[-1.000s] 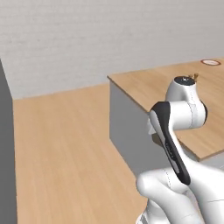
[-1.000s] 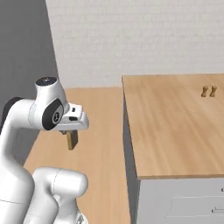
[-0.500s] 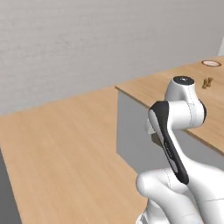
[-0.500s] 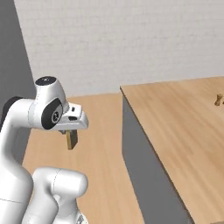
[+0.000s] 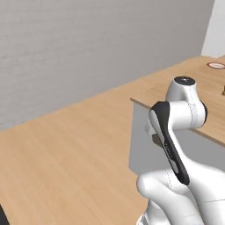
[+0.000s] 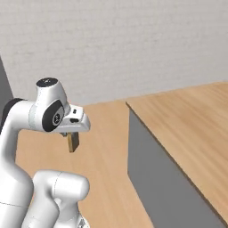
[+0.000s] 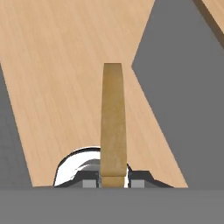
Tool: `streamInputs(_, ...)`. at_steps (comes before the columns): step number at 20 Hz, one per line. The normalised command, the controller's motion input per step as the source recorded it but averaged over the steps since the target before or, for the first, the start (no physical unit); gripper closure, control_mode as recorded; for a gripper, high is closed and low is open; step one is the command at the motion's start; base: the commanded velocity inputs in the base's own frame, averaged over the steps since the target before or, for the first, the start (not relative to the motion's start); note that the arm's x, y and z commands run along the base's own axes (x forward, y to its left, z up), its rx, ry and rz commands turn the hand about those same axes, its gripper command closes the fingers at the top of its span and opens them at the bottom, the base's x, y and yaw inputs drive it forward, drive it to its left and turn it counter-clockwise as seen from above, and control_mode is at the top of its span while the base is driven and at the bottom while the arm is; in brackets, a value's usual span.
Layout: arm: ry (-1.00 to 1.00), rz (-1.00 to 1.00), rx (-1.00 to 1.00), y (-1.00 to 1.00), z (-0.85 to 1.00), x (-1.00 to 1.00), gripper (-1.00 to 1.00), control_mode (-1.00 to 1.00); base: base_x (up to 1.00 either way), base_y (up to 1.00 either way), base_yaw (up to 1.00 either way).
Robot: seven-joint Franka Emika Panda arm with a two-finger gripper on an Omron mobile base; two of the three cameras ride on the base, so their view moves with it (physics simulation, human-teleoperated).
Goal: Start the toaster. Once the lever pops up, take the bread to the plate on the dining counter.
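The claw (image 6: 71,135) was clamped on the bread (image 6: 73,142), pinching the slice by one edge. In the hand view the bread (image 7: 113,127) stood edge-on between the fingers, a thin tan strip reaching away from the claw (image 7: 113,181) over the wooden floor (image 7: 65,78). From the right base view the slice hung below the hand, above the floor and well apart from the dining surface (image 6: 191,124), whose grey side panel (image 6: 156,178) faced the arm. In the left base view the plate (image 5: 216,65) lay far off on the same surface (image 5: 158,90), near its distant end. A pale brick wall (image 6: 116,44) stood behind.
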Motion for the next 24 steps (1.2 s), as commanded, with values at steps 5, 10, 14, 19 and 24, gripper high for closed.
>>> streamInputs(5,0.0,0.0,0.0,0.0,0.0,0.0,1.0,1.0,1.0,0.91,-0.41)
streamInputs(10,0.0,0.0,0.0,0.0,0.0,0.0,1.0,1.0,1.0,0.98,-0.45)
streamInputs(14,0.0,0.0,0.0,0.0,0.0,0.0,1.0,1.0,0.96,1.0,-0.51)
streamInputs(19,0.0,0.0,0.0,0.0,0.0,0.0,1.0,1.0,0.86,1.0,-0.53)
streamInputs(24,0.0,0.0,0.0,0.0,0.0,0.0,1.0,1.0,0.77,1.0,-0.54)
